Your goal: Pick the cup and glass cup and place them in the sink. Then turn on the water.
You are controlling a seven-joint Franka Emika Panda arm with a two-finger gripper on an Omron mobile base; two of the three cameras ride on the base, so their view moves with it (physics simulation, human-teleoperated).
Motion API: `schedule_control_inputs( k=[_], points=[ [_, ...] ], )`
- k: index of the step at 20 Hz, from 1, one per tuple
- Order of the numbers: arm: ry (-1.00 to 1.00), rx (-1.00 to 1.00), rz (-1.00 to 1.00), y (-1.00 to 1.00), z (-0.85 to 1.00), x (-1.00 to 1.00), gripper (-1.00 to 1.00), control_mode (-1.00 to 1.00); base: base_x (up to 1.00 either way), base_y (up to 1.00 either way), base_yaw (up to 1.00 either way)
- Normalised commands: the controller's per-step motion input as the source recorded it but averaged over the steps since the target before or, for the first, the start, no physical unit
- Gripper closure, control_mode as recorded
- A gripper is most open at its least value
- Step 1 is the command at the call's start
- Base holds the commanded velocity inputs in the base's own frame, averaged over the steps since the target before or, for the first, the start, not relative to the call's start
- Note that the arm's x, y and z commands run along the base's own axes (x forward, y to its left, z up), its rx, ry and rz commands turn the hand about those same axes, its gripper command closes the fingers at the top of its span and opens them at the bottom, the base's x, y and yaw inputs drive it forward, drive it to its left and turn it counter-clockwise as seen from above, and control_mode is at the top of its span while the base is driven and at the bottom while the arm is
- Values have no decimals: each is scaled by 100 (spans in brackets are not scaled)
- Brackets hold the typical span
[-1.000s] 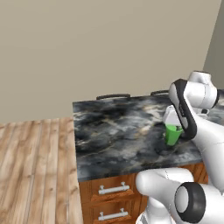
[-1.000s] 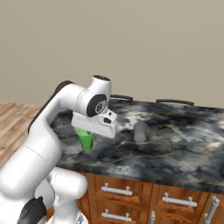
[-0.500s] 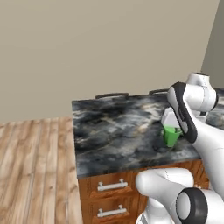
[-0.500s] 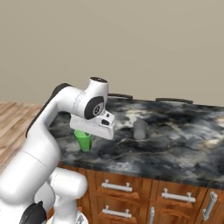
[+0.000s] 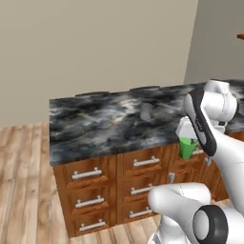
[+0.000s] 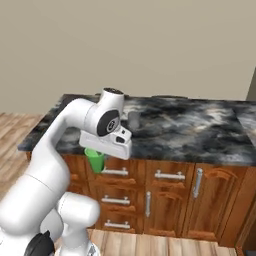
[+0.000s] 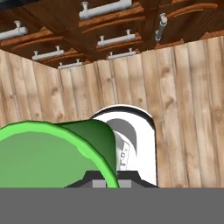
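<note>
The bright green cup (image 5: 187,148) (image 6: 94,159) hangs in the air in front of the wooden drawers, off the counter's front edge, with my gripper (image 5: 188,139) (image 6: 98,150) shut on it from above. In the hand view the cup's green rim (image 7: 48,155) fills the lower left, close to the gripper (image 7: 112,183), with floorboards beneath. The grey see-through glass cup (image 5: 146,112) (image 6: 133,119) stands upright on the dark marble counter (image 5: 95,124) (image 6: 190,127), well behind the held cup. The sink and its faucet are out of view.
Wooden cabinet drawers with metal handles (image 5: 86,174) (image 6: 169,176) (image 7: 114,40) run below the counter. Plank flooring (image 5: 24,190) (image 7: 183,100) spreads left of and in front of the cabinets. A beige wall (image 5: 95,43) stands behind the counter.
The whole picture has shifted, so the base has driven back from the counter. The held green cup was already held up over the countertop and now hangs at about the same height, before the drawers.
</note>
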Motion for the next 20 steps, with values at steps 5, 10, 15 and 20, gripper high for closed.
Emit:
schedule_control_inputs(
  k=[5,10,15,20],
  points=[
    [0,0,0,0,0,0,100,100,0,0,-29],
    [0,0,0,0,0,0,100,100,-12,-19,-52],
    [0,0,0,0,0,0,100,100,-10,-11,-65],
    [0,0,0,0,0,0,100,100,-2,-1,-64]
  ],
)
